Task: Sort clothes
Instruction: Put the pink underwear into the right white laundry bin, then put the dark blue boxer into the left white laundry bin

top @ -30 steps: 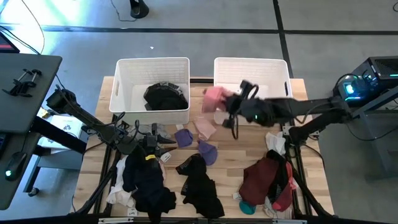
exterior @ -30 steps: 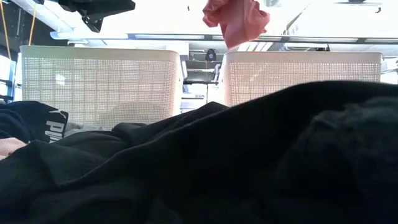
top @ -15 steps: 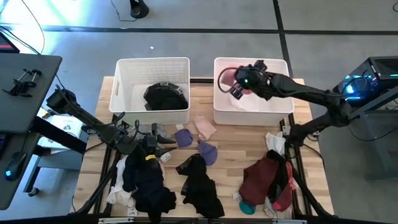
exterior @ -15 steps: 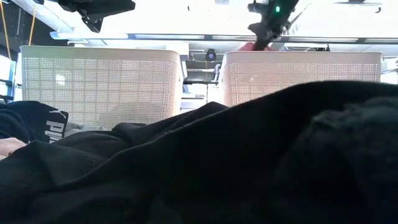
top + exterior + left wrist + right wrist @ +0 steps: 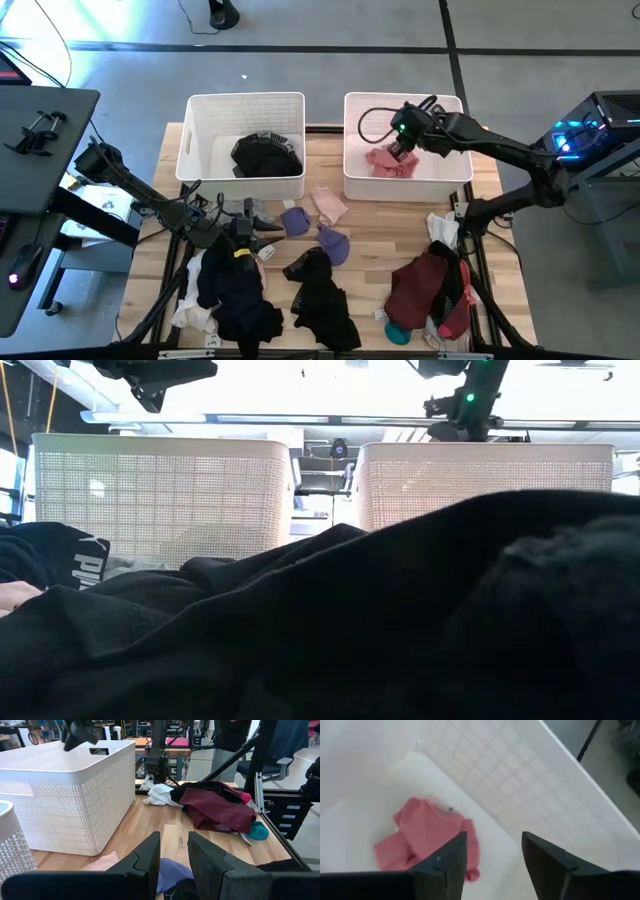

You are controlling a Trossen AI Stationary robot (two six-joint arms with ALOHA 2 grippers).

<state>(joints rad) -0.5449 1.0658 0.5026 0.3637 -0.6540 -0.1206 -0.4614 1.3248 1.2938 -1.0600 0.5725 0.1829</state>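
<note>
While hovering above right bin [image 5: 455, 176]: my right gripper [image 5: 403, 143] stands released, empty.
Wrist-only detail: pink garment [image 5: 427, 838] lies below my fingers [image 5: 449, 861], apart.

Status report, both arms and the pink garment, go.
Right gripper open above the right bin, empty. Pink garment lying loose on the bin floor. Left gripper over the table, nothing between its fingers. Nothing in the way.
</note>
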